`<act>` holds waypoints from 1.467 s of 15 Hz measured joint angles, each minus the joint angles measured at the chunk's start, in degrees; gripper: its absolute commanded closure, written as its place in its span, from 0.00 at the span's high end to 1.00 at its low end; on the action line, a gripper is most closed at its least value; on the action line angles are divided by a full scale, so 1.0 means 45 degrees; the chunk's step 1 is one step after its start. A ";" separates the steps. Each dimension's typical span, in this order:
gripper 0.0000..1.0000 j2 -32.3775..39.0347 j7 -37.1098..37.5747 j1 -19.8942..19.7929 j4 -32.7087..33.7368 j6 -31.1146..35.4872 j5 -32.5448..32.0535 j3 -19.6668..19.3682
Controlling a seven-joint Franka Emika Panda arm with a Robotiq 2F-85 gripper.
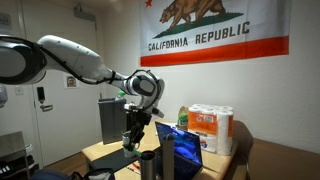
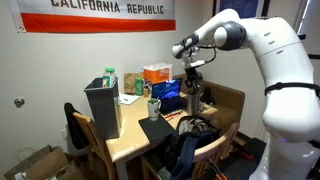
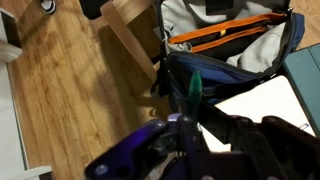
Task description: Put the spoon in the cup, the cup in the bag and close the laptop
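My gripper (image 1: 133, 137) hangs over the near end of the table, also seen in an exterior view (image 2: 192, 88). In the wrist view the jaws (image 3: 186, 122) are shut on a thin green spoon (image 3: 194, 88) that sticks out ahead of them. The cup (image 1: 148, 163), a short dark tumbler, stands just below and beside the gripper, next to a taller dark cylinder (image 1: 167, 153). The laptop (image 1: 183, 143) is open with its blue screen lit, as both exterior views show (image 2: 168, 95). The boxy dark grey waste bin (image 2: 103, 108) stands upright at the far end of the table (image 1: 111, 118).
A pale grey handled mug (image 2: 154, 107) sits mid-table. Paper towel rolls (image 1: 211, 125) and boxes stand behind the laptop. An open backpack with orange trim (image 3: 232, 38) lies on a chair below the gripper. The wooden table (image 2: 135, 145) has chairs around it.
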 measured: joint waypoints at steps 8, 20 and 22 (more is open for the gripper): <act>0.08 0.0922 0.0003 -0.0235 0.1032 0.0005 0.0527 0.0000; 0.08 0.2416 0.0028 -0.0362 0.3035 -0.0735 0.0636 0.0002; 0.08 0.2578 0.0028 -0.0361 0.3212 -0.0906 0.0636 0.0005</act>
